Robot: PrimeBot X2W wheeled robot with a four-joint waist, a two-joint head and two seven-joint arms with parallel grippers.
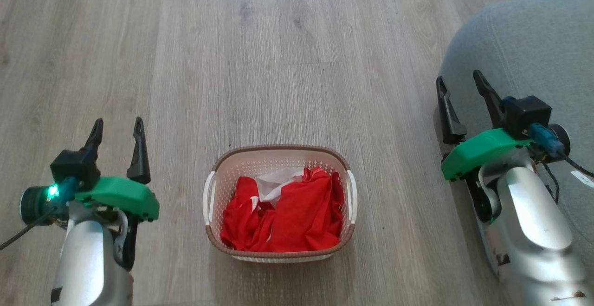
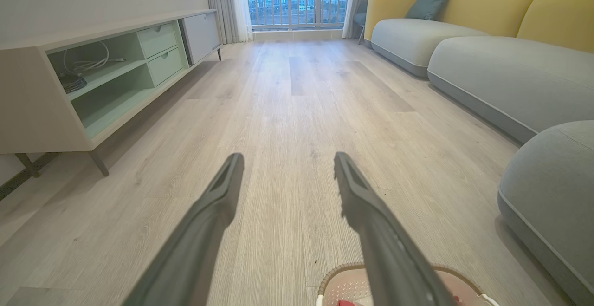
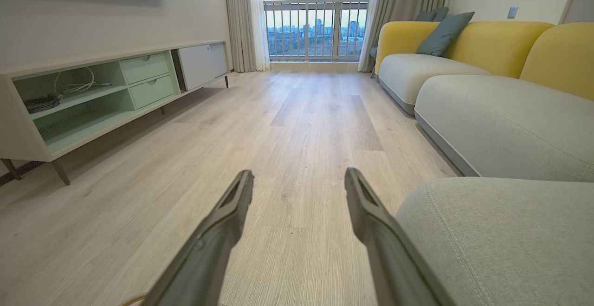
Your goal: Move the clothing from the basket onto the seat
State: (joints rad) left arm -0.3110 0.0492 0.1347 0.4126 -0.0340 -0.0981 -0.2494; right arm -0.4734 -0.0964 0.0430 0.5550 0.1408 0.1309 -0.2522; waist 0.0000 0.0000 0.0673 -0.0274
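Clothing (image 1: 283, 213) fills the basket (image 1: 278, 148) between the left gripper (image 1: 117, 127) and right gripper (image 1: 459, 78), both spread and empty. The seat (image 1: 524, 41) beside the right one looks bare, so nothing is moved yet.

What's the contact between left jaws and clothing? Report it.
Apart. Head view shows bare floor between the open left jaws and the basket holding the clothing.

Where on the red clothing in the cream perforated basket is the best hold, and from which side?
Probably a bunched fold at the middle of the red fabric clothing, from straight above: the cream perforated plastic basket walls it in on every side, leaving only its top open.
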